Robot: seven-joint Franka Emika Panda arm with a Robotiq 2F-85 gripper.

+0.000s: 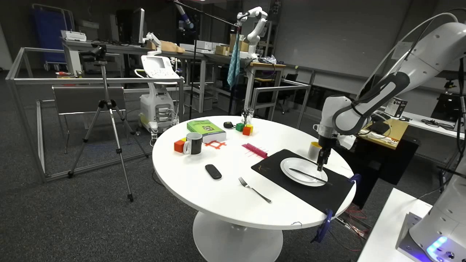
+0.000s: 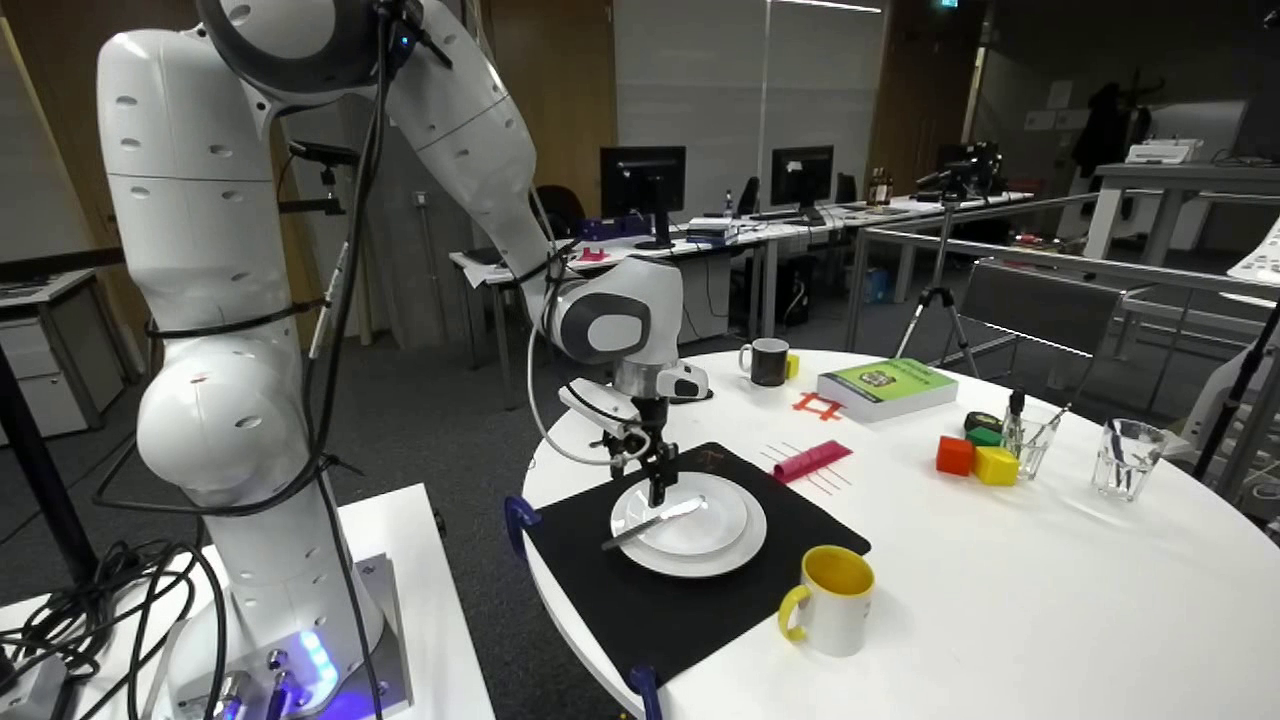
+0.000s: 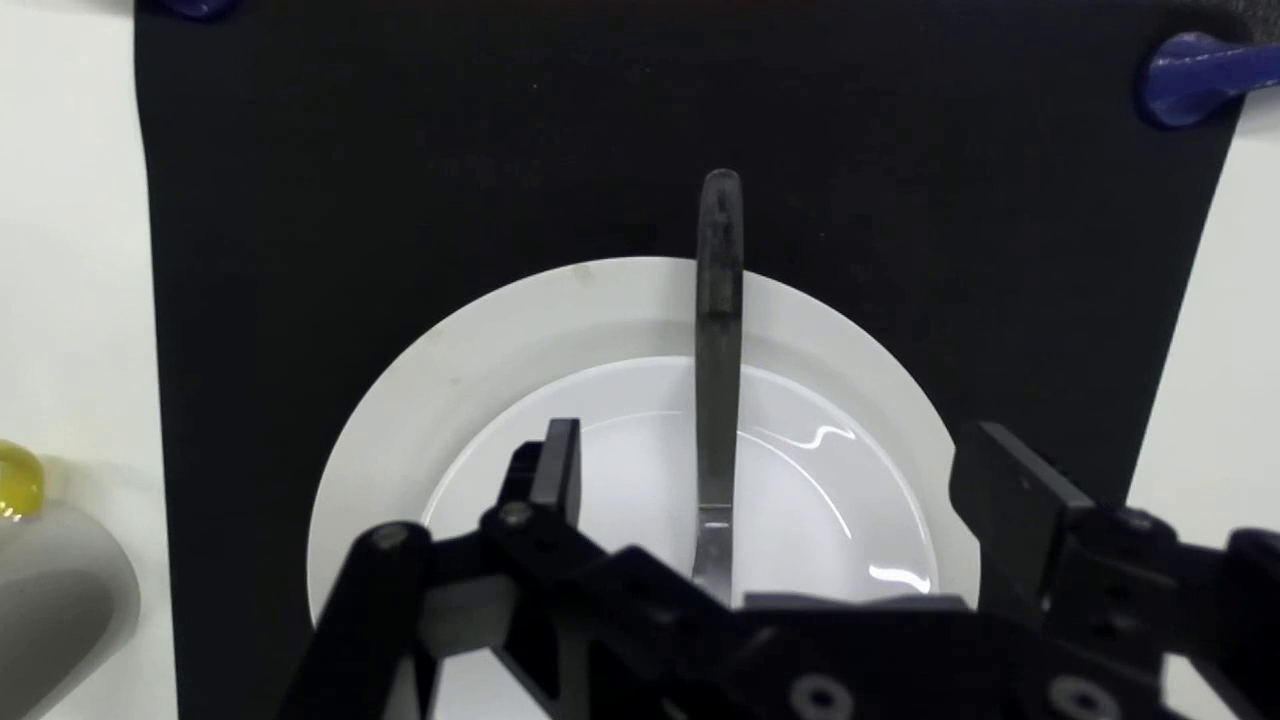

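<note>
In front of me, a white robot arm (image 2: 470,140) holds its jaws wide apart above a knife (image 3: 718,400), which lies across stacked white plates (image 3: 410,450) on a black mat (image 3: 450,170) atop the round counter (image 1: 189,174).

Both exterior views have a dim background, with the far corners sunk in deep grey shadow. The white table (image 1: 214,193) stands out brightly. A thin light strip (image 2: 828,5) shines at the top edge in an exterior view, and the robot base (image 1: 442,229) glows blue-white in both exterior views. In the wrist view, curved white glare marks the plate (image 3: 640,475), the black mat (image 3: 450,150) shows little detail, and the gripper (image 3: 780,470) looks dark and slightly soft.
</note>
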